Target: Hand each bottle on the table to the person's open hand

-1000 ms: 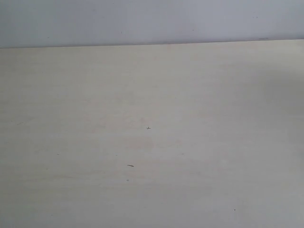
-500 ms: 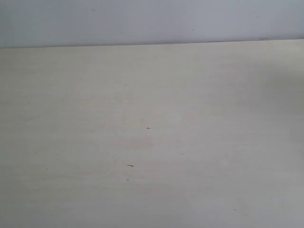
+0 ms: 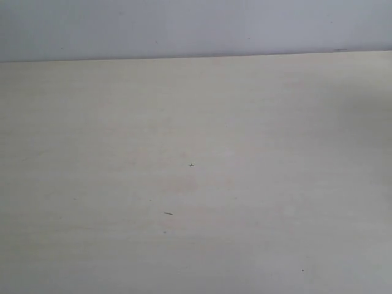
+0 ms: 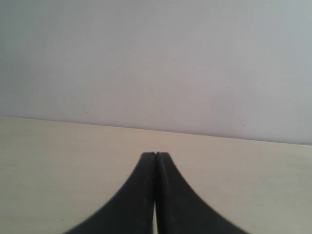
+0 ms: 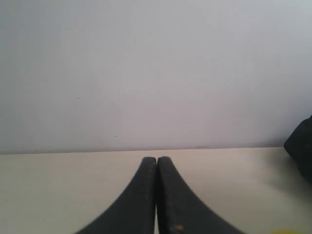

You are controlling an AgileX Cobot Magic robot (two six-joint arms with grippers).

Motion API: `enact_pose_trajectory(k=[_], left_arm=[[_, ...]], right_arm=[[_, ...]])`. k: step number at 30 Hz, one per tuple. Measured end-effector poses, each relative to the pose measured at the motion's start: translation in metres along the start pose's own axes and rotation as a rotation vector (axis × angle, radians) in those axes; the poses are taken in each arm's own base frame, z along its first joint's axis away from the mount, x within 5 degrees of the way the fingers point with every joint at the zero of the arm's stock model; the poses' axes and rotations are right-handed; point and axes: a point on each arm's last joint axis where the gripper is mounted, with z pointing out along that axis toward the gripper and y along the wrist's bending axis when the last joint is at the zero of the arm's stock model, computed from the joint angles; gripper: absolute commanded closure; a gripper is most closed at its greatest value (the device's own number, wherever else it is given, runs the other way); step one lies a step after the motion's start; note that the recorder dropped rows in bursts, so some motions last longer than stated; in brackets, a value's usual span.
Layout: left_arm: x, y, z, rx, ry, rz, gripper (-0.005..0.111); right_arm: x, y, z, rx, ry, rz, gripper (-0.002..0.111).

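Observation:
The pale beige table [image 3: 196, 122] fills the exterior view, and neither arm shows in that view. No bottle can be made out in any view. The person's open hand is out of view. In the left wrist view my left gripper [image 4: 155, 155] is shut, its black fingers pressed together with nothing between them, well above the table [image 4: 58, 156]. My right gripper [image 5: 156, 159] is likewise shut and holds nothing, above the table [image 5: 63, 185]. A thin yellow sliver [image 5: 287, 232] shows at the picture's edge in the right wrist view; I cannot tell what it is.
A pale grey wall [image 3: 196, 24] stands behind the table's far edge. A dark rounded shape [image 5: 301, 146] enters the right wrist view from the side, over the table; what it is I cannot tell. Small dark specks [image 3: 168, 213] mark the tabletop.

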Motion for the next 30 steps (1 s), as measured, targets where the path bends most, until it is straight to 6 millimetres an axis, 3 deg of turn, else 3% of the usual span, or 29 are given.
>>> enact_pose_trajectory(k=[30], left_arm=[[0.0001, 0.0, 0.0, 0.0, 0.001, 0.004, 0.107]], right_arm=[[0.0021, -0.0001, 0.0, 0.002, 0.023, 0.038, 0.108]])
